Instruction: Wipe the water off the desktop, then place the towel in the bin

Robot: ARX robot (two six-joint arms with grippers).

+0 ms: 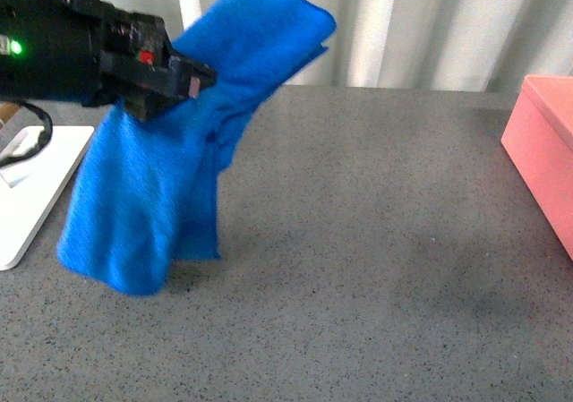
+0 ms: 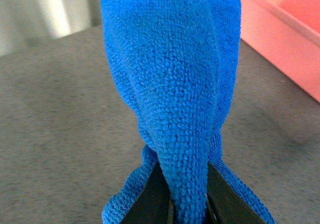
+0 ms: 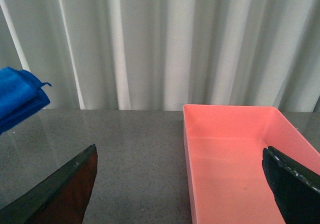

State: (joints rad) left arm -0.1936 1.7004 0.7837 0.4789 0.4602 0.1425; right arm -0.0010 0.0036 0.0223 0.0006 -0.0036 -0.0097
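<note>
The blue towel (image 1: 152, 196) hangs in folds above the grey speckled desktop (image 1: 358, 241), its lower edge just over the surface. My left gripper (image 1: 192, 84) is shut on the towel's upper part. In the left wrist view the towel (image 2: 170, 74) is pinched between the two dark jaws of the left gripper (image 2: 187, 204). The pink bin (image 1: 546, 142) stands at the right edge, apart from the towel. My right gripper (image 3: 179, 149) is open, with nothing between its fingers, over the near left rim of the bin (image 3: 230, 174). The bin holds nothing. No water shows on the desktop.
A flat white tray-like base (image 1: 36, 187) lies at the left edge behind the towel, with a black cable over it. Pale curtains (image 3: 160, 44) close off the far side of the desktop. A corner of the towel (image 3: 20, 97) shows in the right wrist view.
</note>
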